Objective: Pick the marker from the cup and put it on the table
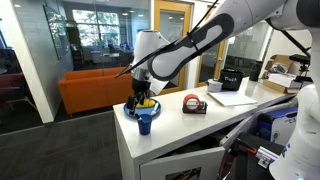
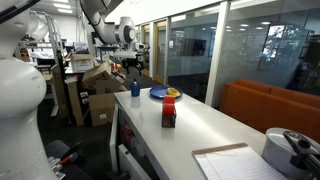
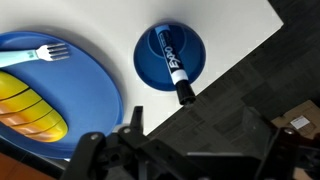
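The blue cup (image 3: 192,48) stands near the corner of the white table (image 3: 105,20). The dark marker (image 3: 170,62) lies slanted inside it, its black cap sticking out over the rim. My gripper (image 3: 195,125) hovers above the cup, open and empty, with its fingers dark at the lower edge of the wrist view. In both exterior views the gripper (image 1: 142,98) (image 2: 133,68) hangs just over the cup (image 1: 145,122) (image 2: 135,88) at the end of the table (image 1: 235,108) (image 2: 220,130). The marker cannot be made out in those views.
A blue plate (image 3: 60,85) holding a light blue fork (image 3: 35,54) and a yellow item lies beside the cup. A red-and-black tape dispenser (image 1: 194,104) (image 2: 169,108) stands further along. Beyond are papers (image 1: 230,97), an orange sofa (image 1: 90,90) and cardboard boxes (image 2: 95,80).
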You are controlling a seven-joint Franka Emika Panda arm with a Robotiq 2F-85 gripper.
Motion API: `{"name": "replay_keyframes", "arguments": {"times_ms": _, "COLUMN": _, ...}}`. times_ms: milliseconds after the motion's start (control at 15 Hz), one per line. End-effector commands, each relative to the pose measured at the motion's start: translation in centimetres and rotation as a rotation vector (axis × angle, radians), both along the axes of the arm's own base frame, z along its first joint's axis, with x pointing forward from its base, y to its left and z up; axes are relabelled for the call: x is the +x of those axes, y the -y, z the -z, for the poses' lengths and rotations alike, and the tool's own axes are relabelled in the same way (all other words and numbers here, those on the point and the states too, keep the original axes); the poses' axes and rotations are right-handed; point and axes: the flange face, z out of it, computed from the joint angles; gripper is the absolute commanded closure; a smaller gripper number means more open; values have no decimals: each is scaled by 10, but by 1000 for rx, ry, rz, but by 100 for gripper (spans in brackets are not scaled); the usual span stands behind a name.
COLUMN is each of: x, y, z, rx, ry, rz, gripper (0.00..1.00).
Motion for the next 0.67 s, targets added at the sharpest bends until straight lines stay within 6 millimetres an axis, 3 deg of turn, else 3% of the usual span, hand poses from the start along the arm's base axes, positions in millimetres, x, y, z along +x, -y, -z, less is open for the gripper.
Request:
{"name": "replay_keyframes", "arguments": {"times_ms": 0, "x": 2, "y": -1, "z": 0, "rx": -1, "ry": 2, "rz": -1, "gripper": 0}}
{"name": "replay_keyframes", "arguments": {"times_ms": 333, "x": 3, "y": -3, "z": -1, "rx": -1, "ry": 4, "rz": -4, "gripper": 0}}
{"name": "replay_keyframes", "arguments": {"times_ms": 600, "x": 11, "y": 2, "z": 11, "rx": 3, "ry": 8, "rz": -2, "gripper": 0}}
